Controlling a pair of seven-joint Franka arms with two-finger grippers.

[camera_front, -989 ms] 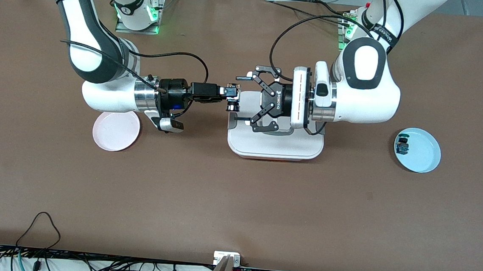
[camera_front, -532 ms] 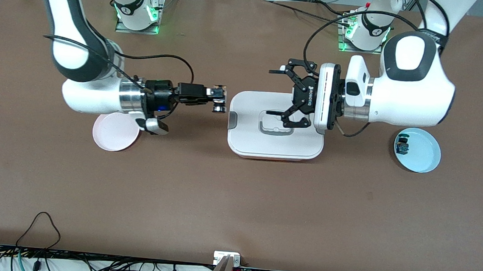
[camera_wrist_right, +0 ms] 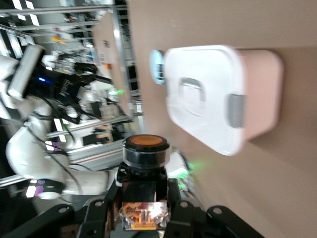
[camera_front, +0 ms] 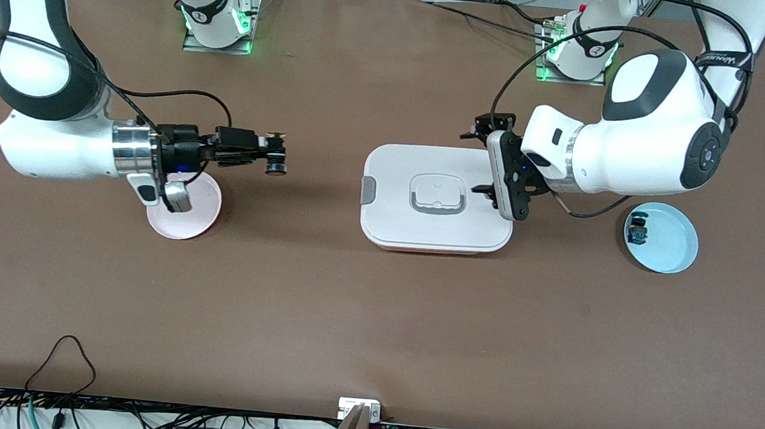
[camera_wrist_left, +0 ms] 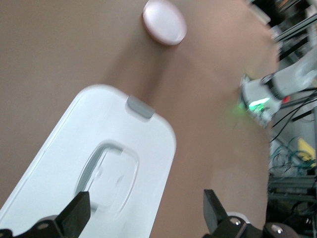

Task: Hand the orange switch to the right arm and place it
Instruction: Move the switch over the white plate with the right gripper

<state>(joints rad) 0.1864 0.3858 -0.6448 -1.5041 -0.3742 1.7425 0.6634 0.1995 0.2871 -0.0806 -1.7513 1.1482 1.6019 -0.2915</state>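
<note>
My right gripper [camera_front: 270,148] is shut on the orange switch [camera_front: 276,161] and holds it in the air over the bare table between the pink plate [camera_front: 187,218] and the white lidded box [camera_front: 435,231]. In the right wrist view the switch [camera_wrist_right: 145,161] stands between the shut fingers [camera_wrist_right: 176,203], orange tip outward. My left gripper [camera_front: 482,162] is open and empty over the box's edge toward the left arm's end. In the left wrist view its fingers [camera_wrist_left: 77,218] stand wide apart above the box lid [camera_wrist_left: 59,144].
A light blue plate [camera_front: 673,251] with a small blue and teal component [camera_front: 637,231] lies toward the left arm's end. The pink plate also shows in the left wrist view [camera_wrist_left: 164,22]. Cables run along the table edge nearest the front camera.
My right gripper has drawn back from the box toward the pink plate with the switch in it. My left gripper has pulled away toward its own end, open and empty.
</note>
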